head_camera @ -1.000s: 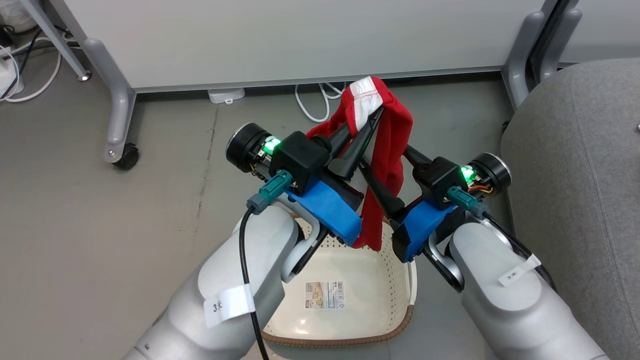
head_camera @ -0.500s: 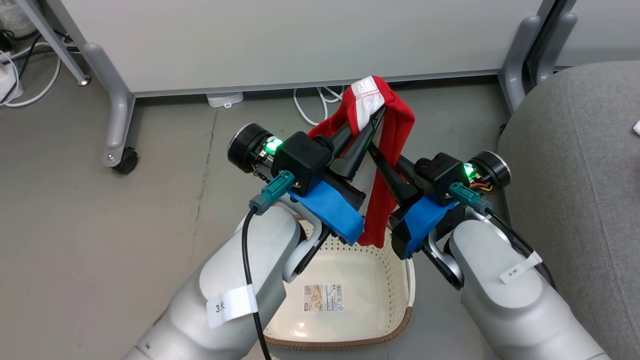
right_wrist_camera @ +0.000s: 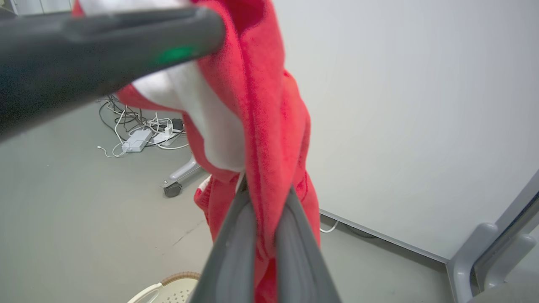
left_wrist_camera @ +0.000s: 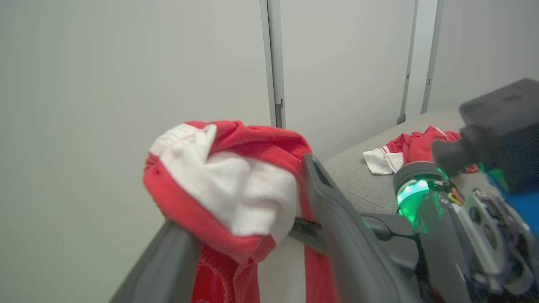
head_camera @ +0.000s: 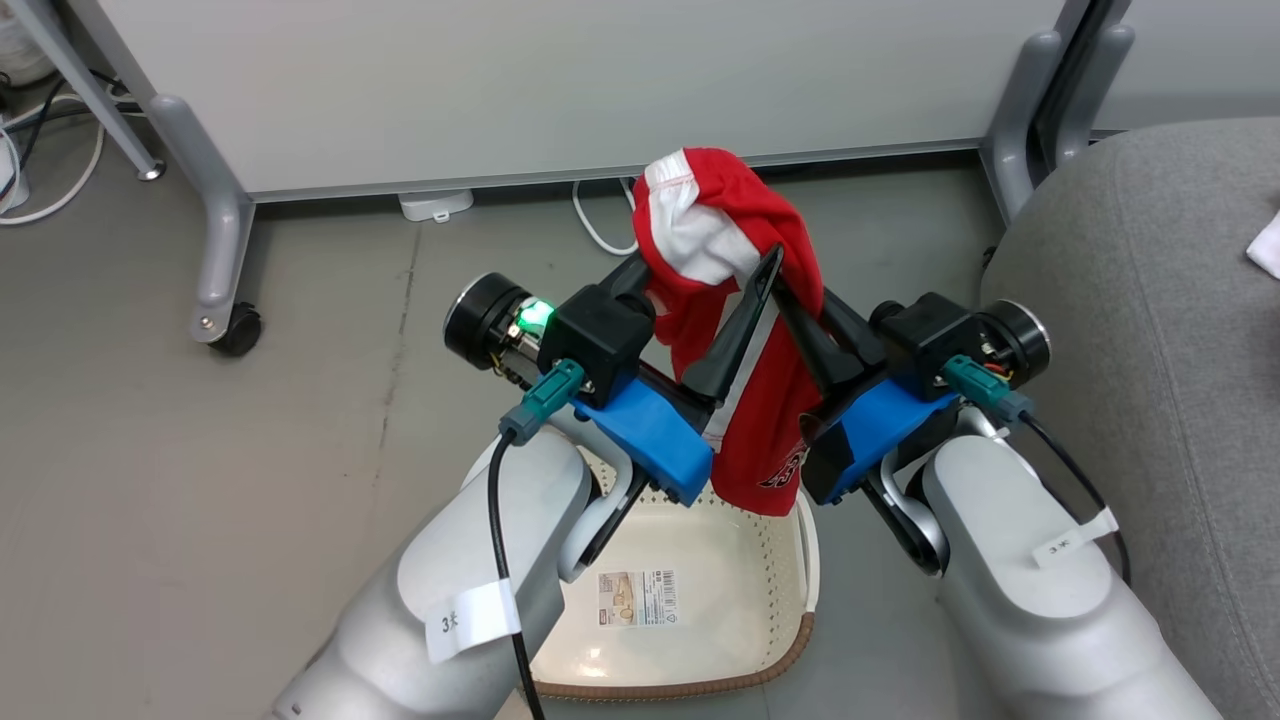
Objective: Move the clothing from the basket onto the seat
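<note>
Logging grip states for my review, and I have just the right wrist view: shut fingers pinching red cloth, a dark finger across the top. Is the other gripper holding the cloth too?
Observer: No. In the left wrist view the left gripper stands open, its fingers spread to either side of the red garment, which drapes over one finger.
Operator: Anything left in the basket?
Observer: In the head view the basket has a visible floor that carries a printed label and no cloth; the arms hide part of it.
Operator: Has any clothing reached the seat?
Observer: Yes, in the left wrist view another red and white garment lies on the grey seat.
</note>
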Robot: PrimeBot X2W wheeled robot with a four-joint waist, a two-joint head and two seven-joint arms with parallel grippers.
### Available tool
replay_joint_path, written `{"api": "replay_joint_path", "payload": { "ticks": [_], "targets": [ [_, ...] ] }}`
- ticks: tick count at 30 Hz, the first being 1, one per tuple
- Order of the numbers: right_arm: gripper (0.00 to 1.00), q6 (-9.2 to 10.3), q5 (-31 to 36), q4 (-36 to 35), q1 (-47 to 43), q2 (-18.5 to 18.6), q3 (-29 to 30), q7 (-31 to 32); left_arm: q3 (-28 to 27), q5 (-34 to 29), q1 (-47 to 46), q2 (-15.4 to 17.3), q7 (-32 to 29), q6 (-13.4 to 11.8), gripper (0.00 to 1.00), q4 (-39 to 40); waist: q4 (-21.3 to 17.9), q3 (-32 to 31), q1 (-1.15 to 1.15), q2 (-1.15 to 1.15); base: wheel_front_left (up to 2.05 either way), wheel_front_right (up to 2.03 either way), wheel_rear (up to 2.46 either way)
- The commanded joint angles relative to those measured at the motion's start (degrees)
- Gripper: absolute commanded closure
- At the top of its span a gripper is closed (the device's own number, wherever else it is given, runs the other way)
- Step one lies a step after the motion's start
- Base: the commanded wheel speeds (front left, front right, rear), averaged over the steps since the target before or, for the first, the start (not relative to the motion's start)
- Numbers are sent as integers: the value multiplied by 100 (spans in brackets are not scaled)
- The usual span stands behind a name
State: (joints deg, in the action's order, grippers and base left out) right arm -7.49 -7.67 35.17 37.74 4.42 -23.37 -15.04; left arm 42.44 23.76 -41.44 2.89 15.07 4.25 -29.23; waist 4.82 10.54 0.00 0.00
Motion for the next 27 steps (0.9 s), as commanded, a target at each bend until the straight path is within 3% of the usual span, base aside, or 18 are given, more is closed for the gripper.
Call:
{"api": "replay_joint_path", "payload": {
  "ticks": [1,11,27],
  "targets": [
    [100,-1,-35,-75,-95,12,89,-22,-38,-23,87,8,15,-9,0,-20,-35,16,0,0,0,0,0],
    [100,-1,8,-557,-358,129,819,-22,-91,-184,417,72,15,55,0,28,-459,104,0,0,0,0,0],
    [100,-1,75,-1488,-929,410,1998,-22,-171,-560,757,199,15,138,0,322,-1623,327,0,0,0,0,0]
  ]
}}
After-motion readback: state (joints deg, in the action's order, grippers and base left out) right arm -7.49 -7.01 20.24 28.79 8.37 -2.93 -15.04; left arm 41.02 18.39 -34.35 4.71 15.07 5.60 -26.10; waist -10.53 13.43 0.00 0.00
